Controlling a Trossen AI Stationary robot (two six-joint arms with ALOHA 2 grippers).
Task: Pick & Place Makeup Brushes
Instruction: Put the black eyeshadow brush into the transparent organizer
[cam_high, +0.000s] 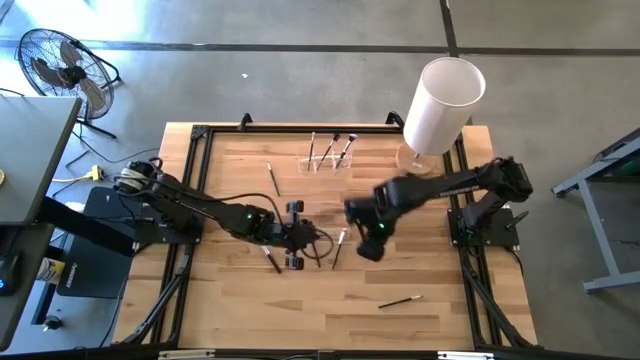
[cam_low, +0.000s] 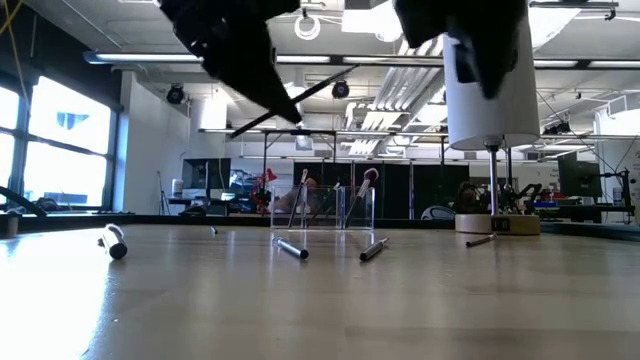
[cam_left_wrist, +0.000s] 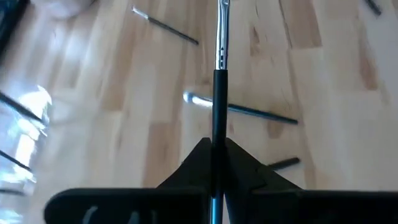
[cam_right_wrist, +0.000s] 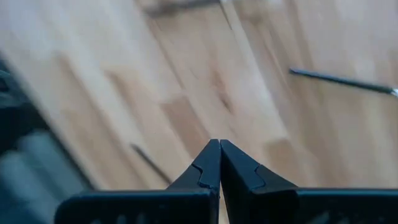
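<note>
Held brush: a thin makeup brush (cam_left_wrist: 217, 68) with a dark handle and a metallic ferrule is clamped between the fingers of the left gripper (cam_left_wrist: 214, 163), lifted clear above the bench (cam_high: 230, 300); in the low view it hangs tilted in the air, not upright.
Left gripper: clenched on the brush handle, over the middle of the bench, slightly on the left arm's side.
Right gripper: the right gripper (cam_right_wrist: 219, 163) hovers near the bench centre with its fingers pressed together on nothing.
Holder: a small clear holder (cam_high: 328, 158) stands toward the far edge of the bench and already has several brushes standing in it.
Loose brushes: others lie flat on the wood, one beside the held brush (cam_high: 339, 246), one near the front edge (cam_high: 400, 300), one left of the holder (cam_high: 272, 178).
White cylinder: a big white cylinder (cam_high: 440, 105) stands on the far right of the bench, near the holder.
Step in hand, as judged: carrying the held brush to the clear holder.
Doing it well: bring the brush closer to upright before lowering, aim for a free gap among the standing brushes, lower slowly and let go only once the lower end is inside the rim.
Risk: a tilted entry could knock the light holder or the brushes in it, and the right arm is close to the path.
</note>
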